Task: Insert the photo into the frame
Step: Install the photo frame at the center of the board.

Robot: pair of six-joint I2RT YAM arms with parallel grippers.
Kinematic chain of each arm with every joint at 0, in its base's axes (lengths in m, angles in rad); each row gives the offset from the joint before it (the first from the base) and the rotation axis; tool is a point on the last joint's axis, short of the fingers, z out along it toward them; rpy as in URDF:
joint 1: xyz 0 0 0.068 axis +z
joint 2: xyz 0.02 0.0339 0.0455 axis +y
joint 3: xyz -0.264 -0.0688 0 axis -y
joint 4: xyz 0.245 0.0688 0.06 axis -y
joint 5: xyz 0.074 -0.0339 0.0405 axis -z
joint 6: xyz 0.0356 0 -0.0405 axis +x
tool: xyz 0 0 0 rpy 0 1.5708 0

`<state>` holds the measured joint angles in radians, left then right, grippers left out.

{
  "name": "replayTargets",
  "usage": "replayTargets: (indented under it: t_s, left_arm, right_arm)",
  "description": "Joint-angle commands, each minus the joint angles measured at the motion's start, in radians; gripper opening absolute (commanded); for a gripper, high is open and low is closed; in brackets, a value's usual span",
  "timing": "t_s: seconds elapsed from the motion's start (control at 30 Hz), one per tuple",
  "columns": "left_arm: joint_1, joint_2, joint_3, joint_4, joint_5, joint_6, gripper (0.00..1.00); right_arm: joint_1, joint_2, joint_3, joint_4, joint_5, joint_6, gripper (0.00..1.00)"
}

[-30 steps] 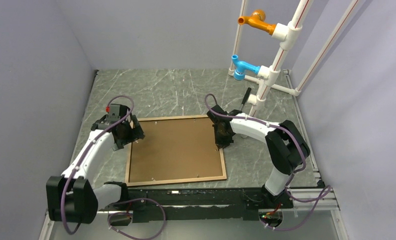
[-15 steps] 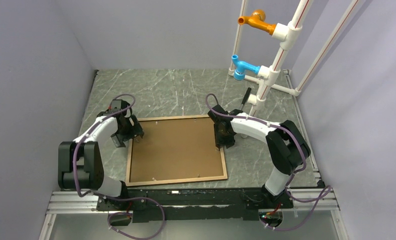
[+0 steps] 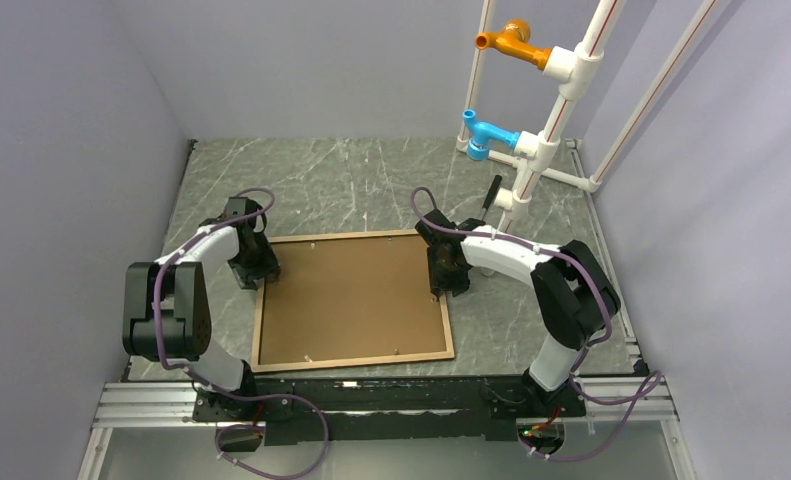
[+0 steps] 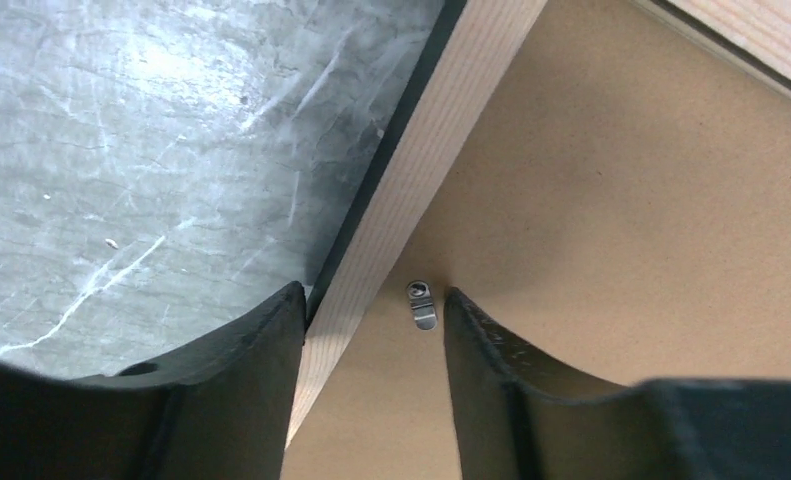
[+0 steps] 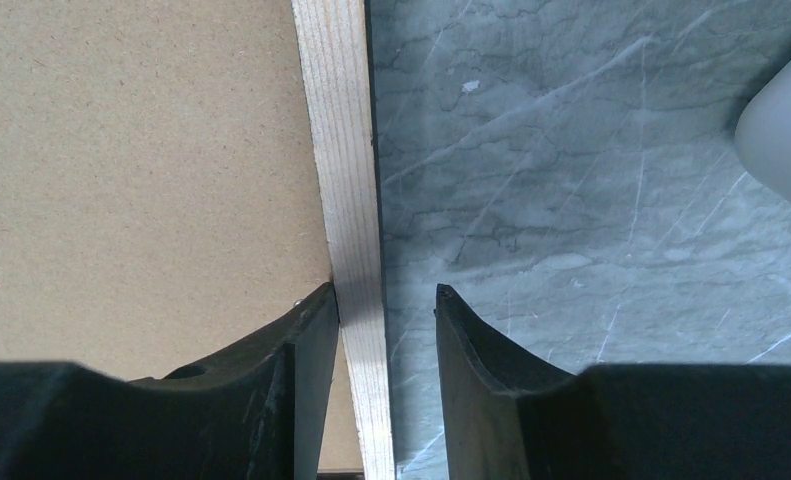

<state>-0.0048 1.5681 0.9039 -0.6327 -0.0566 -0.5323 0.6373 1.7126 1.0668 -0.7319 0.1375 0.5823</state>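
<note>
The frame (image 3: 351, 358) lies flat in the middle of the table (image 3: 351, 190), wood side up. A brown board (image 3: 346, 298) fills it. The left gripper (image 4: 369, 300) is over the frame's left rail near the far corner. Its jaws are apart, with a little metal clip (image 4: 423, 305) between them. The right gripper (image 5: 384, 292) is over the frame's right rail, loose, one finger on each side.

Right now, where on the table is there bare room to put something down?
Bare: the table between the far rail of the frame and the back wall, left of the pipe stand. Crowded: both side rails, straddled by the left end effector and right end effector.
</note>
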Motion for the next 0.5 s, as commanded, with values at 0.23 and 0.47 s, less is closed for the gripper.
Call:
replayTargets:
  t_s: [0.23, 0.47]
  left_arm:
    - [0.002, 0.013, -0.011, 0.022, -0.033, 0.02, 0.0]
    - [0.002, -0.024, 0.008, 0.011, -0.021, 0.035, 0.02]
  right_arm:
    - [-0.004, -0.018, 0.015, -0.035, 0.021, -0.013, 0.42]
    - [-0.006, -0.023, 0.012, -0.038, 0.002, -0.009, 0.42]
